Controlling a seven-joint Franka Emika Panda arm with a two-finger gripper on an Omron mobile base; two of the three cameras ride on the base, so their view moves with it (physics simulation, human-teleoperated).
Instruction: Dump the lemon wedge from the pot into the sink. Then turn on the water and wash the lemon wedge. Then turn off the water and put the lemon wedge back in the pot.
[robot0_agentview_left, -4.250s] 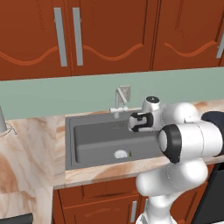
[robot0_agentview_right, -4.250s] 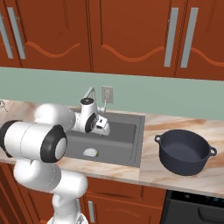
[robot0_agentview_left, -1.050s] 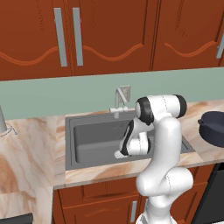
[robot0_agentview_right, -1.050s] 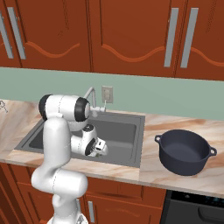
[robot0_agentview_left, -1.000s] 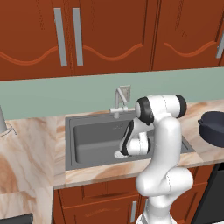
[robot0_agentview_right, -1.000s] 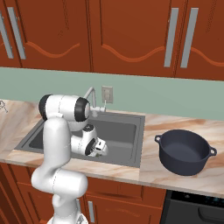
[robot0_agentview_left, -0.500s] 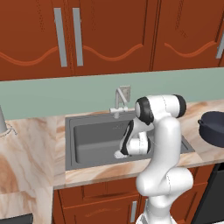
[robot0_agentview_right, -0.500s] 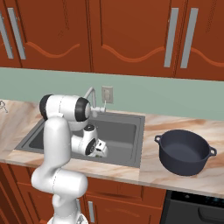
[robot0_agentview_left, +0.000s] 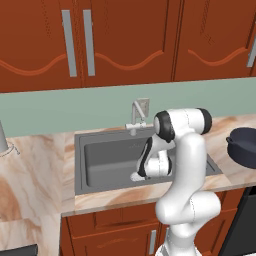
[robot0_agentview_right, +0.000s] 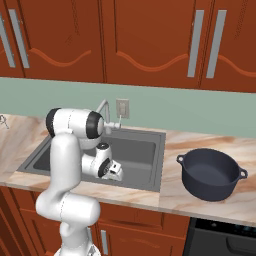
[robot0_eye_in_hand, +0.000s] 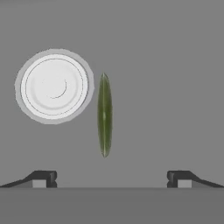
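Claw (robot0_eye_in_hand: 112, 179) spread wide over lemon wedge (robot0_eye_in_hand: 104, 114), lying beside drain (robot0_eye_in_hand: 54, 86) on sink (robot0_eye_in_hand: 166, 78) floor.

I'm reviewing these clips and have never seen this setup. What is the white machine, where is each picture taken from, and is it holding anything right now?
It is a white robot arm on a base in a rendered kitchen. Two pictures come from cameras behind it, left and right. The arm reaches down into the sink. The third looks along the gripper: its jaws stand wide open and hold nothing, above the lemon wedge, a thin green sliver on the sink floor beside the round drain. The dark pot sits on the counter to the right of the sink.
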